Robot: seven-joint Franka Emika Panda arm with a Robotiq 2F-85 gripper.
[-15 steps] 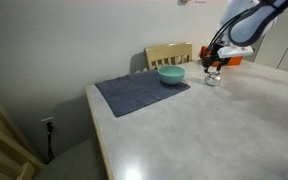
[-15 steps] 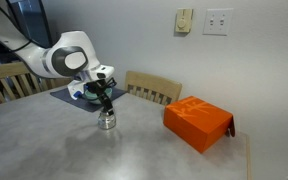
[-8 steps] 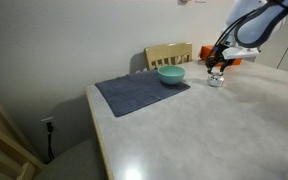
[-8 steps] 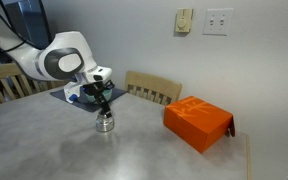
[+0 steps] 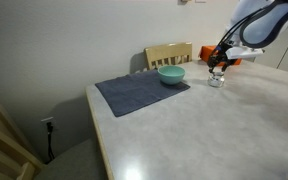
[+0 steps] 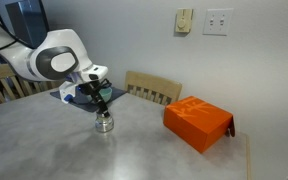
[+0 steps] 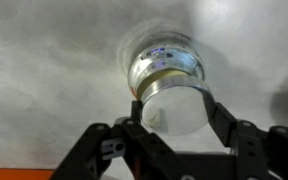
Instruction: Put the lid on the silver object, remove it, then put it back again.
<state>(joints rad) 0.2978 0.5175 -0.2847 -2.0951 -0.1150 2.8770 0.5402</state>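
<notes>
Hand (image 7: 173, 100) clamps lid (image 7: 176, 115) by its rim, just above silver object (image 7: 164, 62) on tabletop (image 7: 44, 60); likely seating lid; keep it level & centred over pot mouth, lower slowly; let go only w/ rim seated.

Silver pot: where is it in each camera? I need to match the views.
In an exterior view: pot at upper right, just right of the teal bowl.
In an exterior view: pot left of centre, well left of the orange box.
Wrist view: pot at upper centre, just past the lid.
Shared landmark: the gripper, shut on the lid, directly over the pot.
</notes>
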